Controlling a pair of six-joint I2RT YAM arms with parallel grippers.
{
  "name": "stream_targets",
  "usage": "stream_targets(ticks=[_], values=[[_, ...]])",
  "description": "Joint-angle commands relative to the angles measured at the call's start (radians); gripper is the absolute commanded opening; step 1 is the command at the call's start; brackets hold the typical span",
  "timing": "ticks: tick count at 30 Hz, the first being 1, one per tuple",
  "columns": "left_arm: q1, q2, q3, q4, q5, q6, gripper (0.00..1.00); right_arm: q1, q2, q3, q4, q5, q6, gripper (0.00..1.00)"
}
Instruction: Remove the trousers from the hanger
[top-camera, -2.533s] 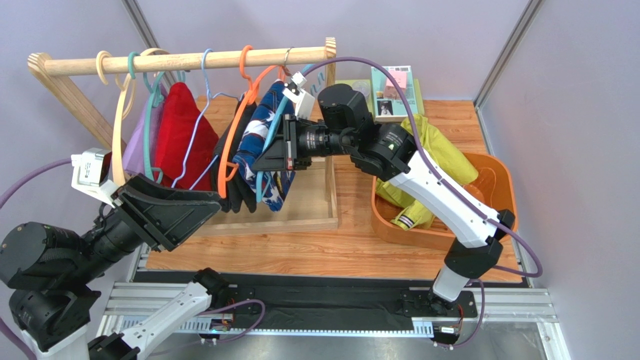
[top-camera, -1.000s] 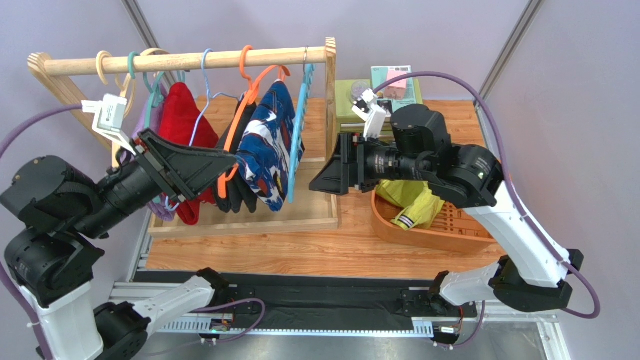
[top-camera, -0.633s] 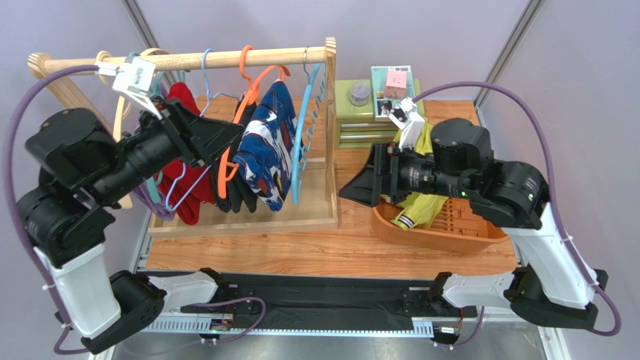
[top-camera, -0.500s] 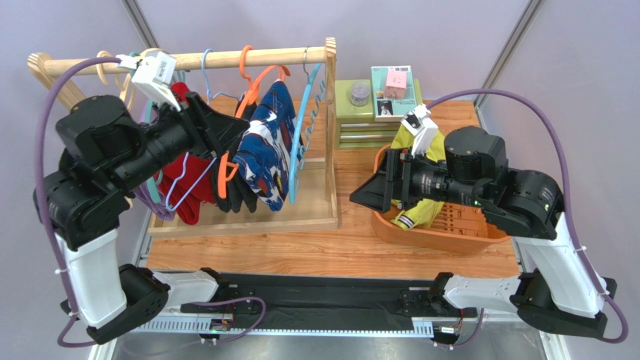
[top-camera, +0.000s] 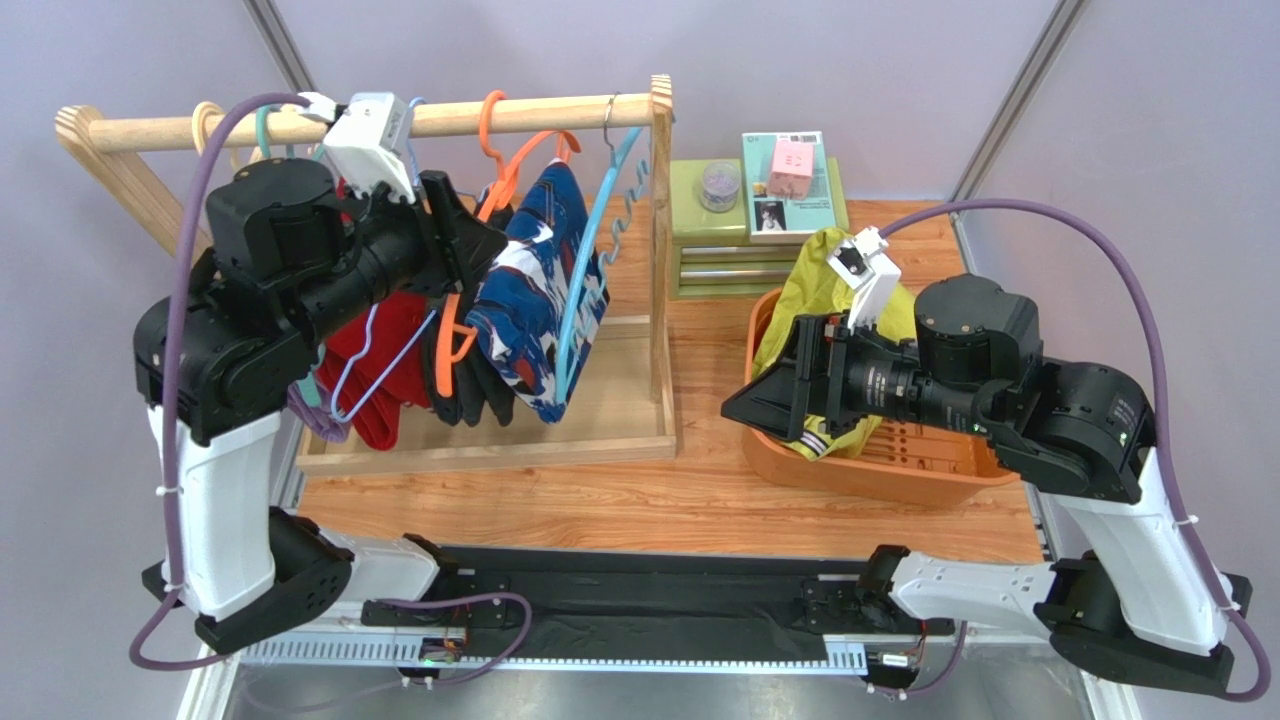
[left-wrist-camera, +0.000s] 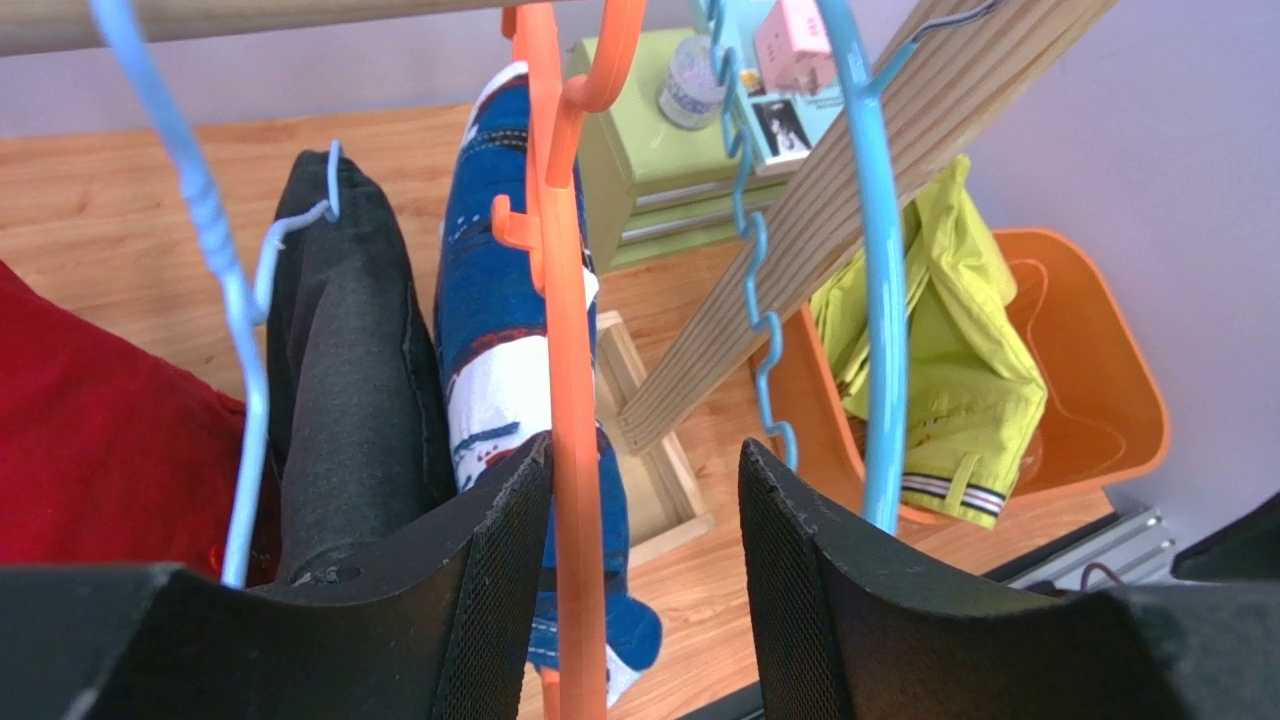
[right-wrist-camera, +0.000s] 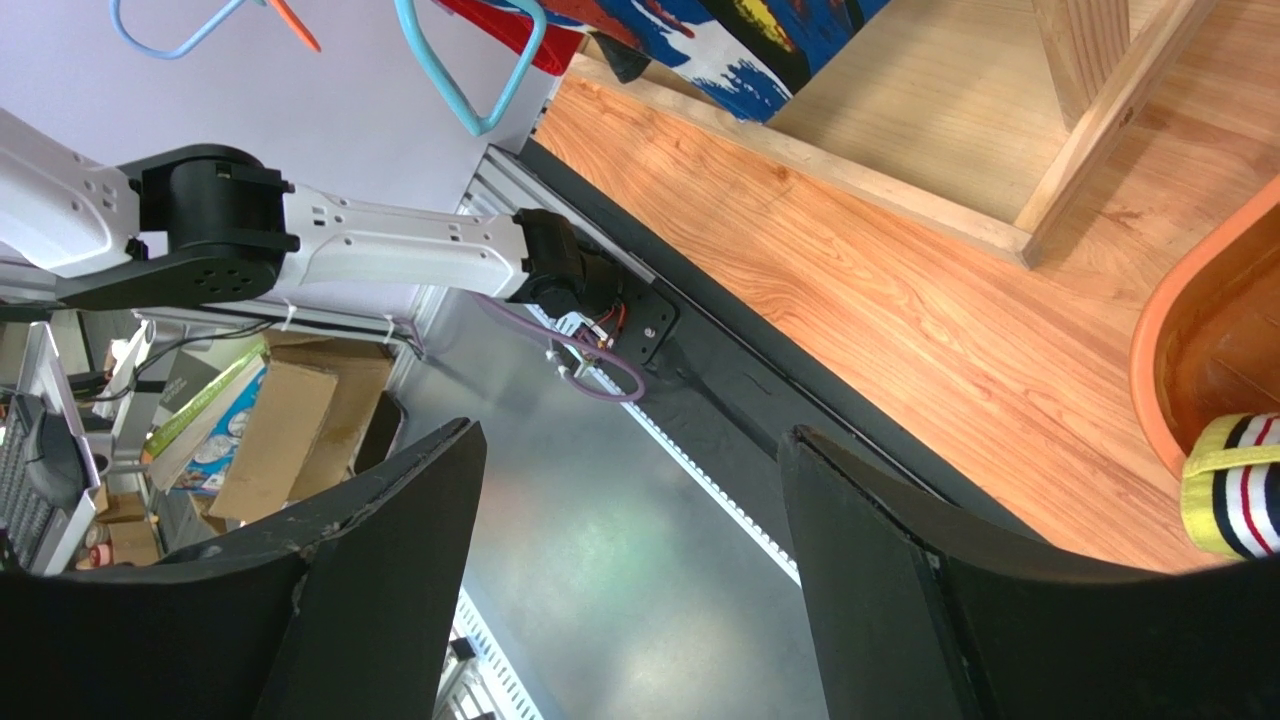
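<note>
The navy blue printed trousers (top-camera: 529, 300) hang under the wooden rail (top-camera: 451, 117), between an orange hanger (top-camera: 458, 323) and a blue hanger (top-camera: 589, 255). In the left wrist view the orange hanger (left-wrist-camera: 571, 375) runs down between the open jaws of my left gripper (left-wrist-camera: 646, 510), close against the left finger, with the navy trousers (left-wrist-camera: 489, 300) just behind it. The yellow-green trousers (top-camera: 819, 270) lie in the orange basket (top-camera: 902, 473). My right gripper (top-camera: 759, 402) hangs open and empty at the basket's near left side; its view catches a striped cuff (right-wrist-camera: 1240, 503).
A black garment (left-wrist-camera: 353, 375) and a red garment (left-wrist-camera: 90, 435) hang left of the navy trousers, with a light blue hanger (left-wrist-camera: 226, 285) between them. The rack's wooden base tray (top-camera: 631, 435) sits below. Green boxes and books (top-camera: 751, 188) stand at the back.
My left arm has moved in toward the rack, bringing its gripper up to the orange hanger. My right arm has drawn back from the rack toward the basket. The blue hanger has swung.
</note>
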Motion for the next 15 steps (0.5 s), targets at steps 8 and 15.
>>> stream_targets(ticks=[8,15], values=[[0.028,0.027,-0.047,0.001,0.032,0.02,0.51,-0.005,-0.02,-0.042,0.026,0.015,0.016,0.76],[0.071,0.021,-0.104,0.058,0.127,-0.055,0.29,-0.005,-0.028,-0.063,0.026,0.021,0.028,0.76]])
